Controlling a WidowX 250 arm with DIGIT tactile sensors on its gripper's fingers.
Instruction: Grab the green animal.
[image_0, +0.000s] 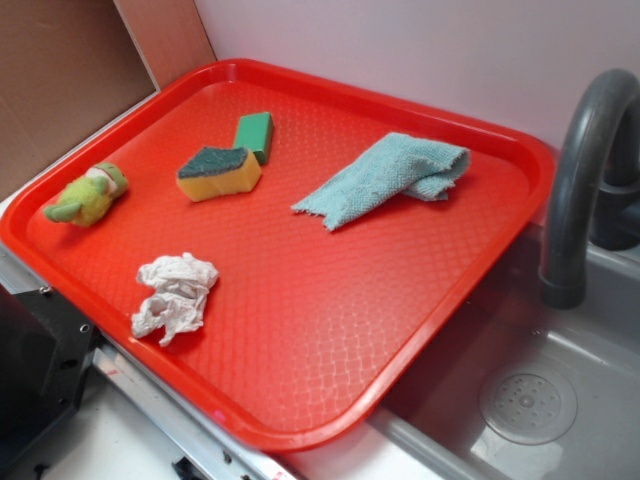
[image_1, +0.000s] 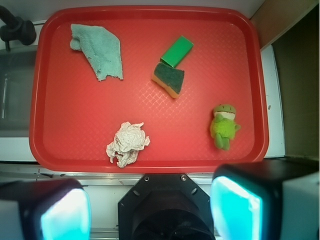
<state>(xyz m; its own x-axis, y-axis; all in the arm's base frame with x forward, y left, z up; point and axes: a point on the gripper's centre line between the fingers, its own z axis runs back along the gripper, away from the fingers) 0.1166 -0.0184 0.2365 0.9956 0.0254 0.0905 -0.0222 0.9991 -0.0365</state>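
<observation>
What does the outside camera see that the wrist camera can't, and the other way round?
Only the exterior view shows the sink drain and the whole grey faucet. Only the wrist view shows the gripper, its two pale blue fingers wide apart above the tray's near edge. Both show the red tray holding the green animal, sponge, green block, blue cloth and crumpled white paper.

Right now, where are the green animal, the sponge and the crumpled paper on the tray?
green animal (image_1: 223, 127), wrist view, on its fuzzy body.
sponge (image_1: 169, 78), wrist view, on its dark green top.
crumpled paper (image_0: 174, 293), exterior view, on the middle of the wad.
</observation>
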